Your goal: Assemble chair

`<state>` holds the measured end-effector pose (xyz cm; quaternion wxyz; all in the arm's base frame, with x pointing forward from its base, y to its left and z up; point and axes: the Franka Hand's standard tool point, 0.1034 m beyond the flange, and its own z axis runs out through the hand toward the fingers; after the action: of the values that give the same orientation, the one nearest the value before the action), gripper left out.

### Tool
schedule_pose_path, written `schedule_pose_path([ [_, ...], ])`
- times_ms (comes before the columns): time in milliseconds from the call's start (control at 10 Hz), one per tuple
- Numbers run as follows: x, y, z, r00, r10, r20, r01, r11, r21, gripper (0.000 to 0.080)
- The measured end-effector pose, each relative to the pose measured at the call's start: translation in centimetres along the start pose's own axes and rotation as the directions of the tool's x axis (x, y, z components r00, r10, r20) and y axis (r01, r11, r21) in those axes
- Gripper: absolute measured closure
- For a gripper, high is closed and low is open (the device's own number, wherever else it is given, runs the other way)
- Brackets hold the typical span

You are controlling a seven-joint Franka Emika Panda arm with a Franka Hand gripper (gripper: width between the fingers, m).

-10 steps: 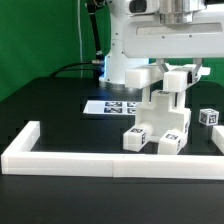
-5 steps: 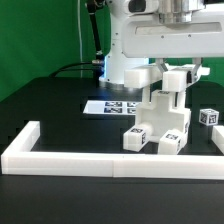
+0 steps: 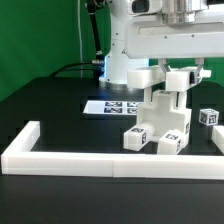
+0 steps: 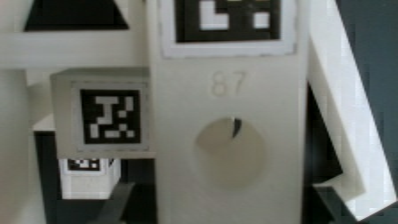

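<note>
At the lower left of the exterior view ran the long white border wall (image 3: 60, 155). Behind it, near the frame's middle, the marker board (image 3: 105, 106) lay flat on the black table (image 3: 55, 110). Right of centre stood the chair (image 3: 160, 125), a part-built stack of chunky white tagged blocks with a post rising to an upper block. Over that block, at upper right, the gripper (image 3: 179, 70) had its jaws closed on the chair's top piece (the wrist view showed only tagged white plastic, close up). A loose tagged block (image 3: 208, 117) sat at the far right. The plastic looked rigid, light and smooth, so probably slippery. Flat opposite faces of a block seemed the safest hold.
</note>
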<state>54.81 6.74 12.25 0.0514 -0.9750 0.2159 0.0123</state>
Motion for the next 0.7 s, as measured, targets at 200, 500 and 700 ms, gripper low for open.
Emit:
schedule_pose_path([
  [200, 0.02, 0.03, -0.01, 1.000, 0.001, 0.000, -0.001, 1.000, 0.000, 0.0509],
  [500, 0.21, 0.04, 0.02, 1.000, 0.000, -0.006, 0.000, 1.000, 0.001, 0.0509],
  [700, 0.25, 0.14, 0.55, 1.000, 0.000, -0.009, 0.000, 1.000, -0.003, 0.0509],
])
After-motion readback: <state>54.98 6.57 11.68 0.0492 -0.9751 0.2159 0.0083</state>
